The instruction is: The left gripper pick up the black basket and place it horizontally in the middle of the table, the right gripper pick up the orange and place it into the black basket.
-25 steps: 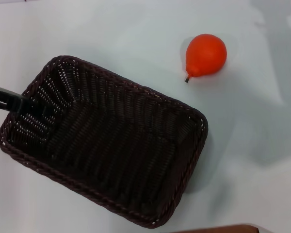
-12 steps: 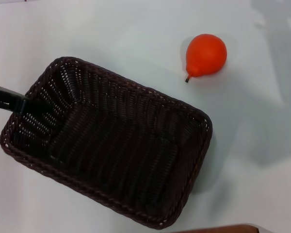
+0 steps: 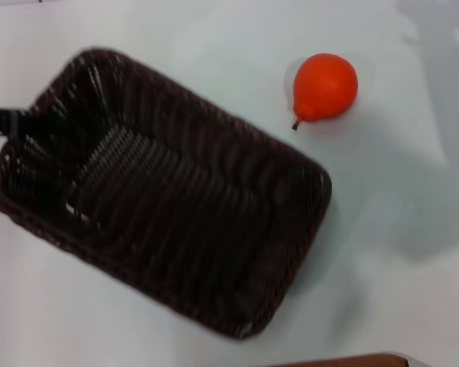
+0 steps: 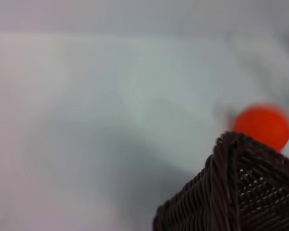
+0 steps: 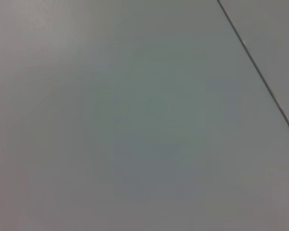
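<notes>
The black basket (image 3: 161, 191) is held aslant by my left gripper, left of centre in the head view, open side up and empty. My left gripper (image 3: 1, 121) shows only as a black finger piece at the basket's left rim and is shut on that rim. The basket's corner also shows in the left wrist view (image 4: 241, 192). The orange rests on the table past the basket's far right corner, apart from it. It shows behind the basket corner in the left wrist view (image 4: 262, 126). My right gripper is out of view.
A brown edge (image 3: 344, 361) shows at the bottom of the head view. Grey shadows lie on the table at the far right. The right wrist view shows only a plain pale surface crossed by a thin dark seam (image 5: 260, 77).
The basket's left end has swung up and away with my left gripper, and the basket now looks blurred from motion. The orange has not moved.
</notes>
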`<control>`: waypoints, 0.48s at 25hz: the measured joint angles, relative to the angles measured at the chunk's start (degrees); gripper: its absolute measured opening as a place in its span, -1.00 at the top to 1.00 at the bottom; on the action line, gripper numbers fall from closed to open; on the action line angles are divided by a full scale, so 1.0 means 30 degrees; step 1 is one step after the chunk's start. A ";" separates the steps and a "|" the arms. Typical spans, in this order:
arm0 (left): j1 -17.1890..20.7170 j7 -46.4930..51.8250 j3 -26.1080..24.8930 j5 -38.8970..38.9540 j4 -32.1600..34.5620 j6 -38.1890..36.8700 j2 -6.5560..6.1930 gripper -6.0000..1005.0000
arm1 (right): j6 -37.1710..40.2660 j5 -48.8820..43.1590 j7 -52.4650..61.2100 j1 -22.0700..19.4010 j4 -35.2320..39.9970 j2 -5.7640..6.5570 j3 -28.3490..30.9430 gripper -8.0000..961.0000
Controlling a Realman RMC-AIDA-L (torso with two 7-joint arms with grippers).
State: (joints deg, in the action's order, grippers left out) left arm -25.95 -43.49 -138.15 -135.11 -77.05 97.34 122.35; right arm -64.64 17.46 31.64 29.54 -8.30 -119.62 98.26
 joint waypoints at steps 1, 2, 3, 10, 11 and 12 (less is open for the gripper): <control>0.0068 0.0179 -0.0433 0.0378 0.0049 0.0030 0.0003 0.68 | 0.0013 0.0010 0.0000 0.0000 -0.0004 0.0001 0.0000 -0.71; 0.0177 0.0428 -0.0762 0.0683 0.0060 0.0033 0.0024 0.68 | 0.0016 0.0016 0.0000 -0.0001 -0.0006 0.0000 0.0000 -0.71; 0.0243 0.0660 -0.0879 0.0788 0.0049 -0.0052 0.0054 0.68 | 0.0017 0.0017 0.0000 0.0002 -0.0008 0.0000 0.0000 -0.71; 0.0842 0.4298 -0.1681 0.1342 -0.0052 -0.1804 0.0597 0.66 | 0.0019 0.0001 0.0054 0.0134 -0.0162 0.0001 -0.0001 -0.72; 0.0982 0.4548 -0.1522 0.1564 0.0030 -0.2047 0.0623 0.66 | 0.0020 -0.0012 0.0052 0.0142 -0.0185 0.0000 -0.0001 -0.72; 0.1088 0.4716 -0.1383 0.1728 0.0116 -0.2268 0.0642 0.66 | 0.0019 -0.0023 0.0044 0.0151 -0.0199 0.0000 0.0000 -0.72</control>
State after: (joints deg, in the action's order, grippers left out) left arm -22.68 -29.34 -142.30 -129.92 -76.71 90.54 124.28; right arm -64.58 17.39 31.77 29.99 -8.89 -119.62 98.26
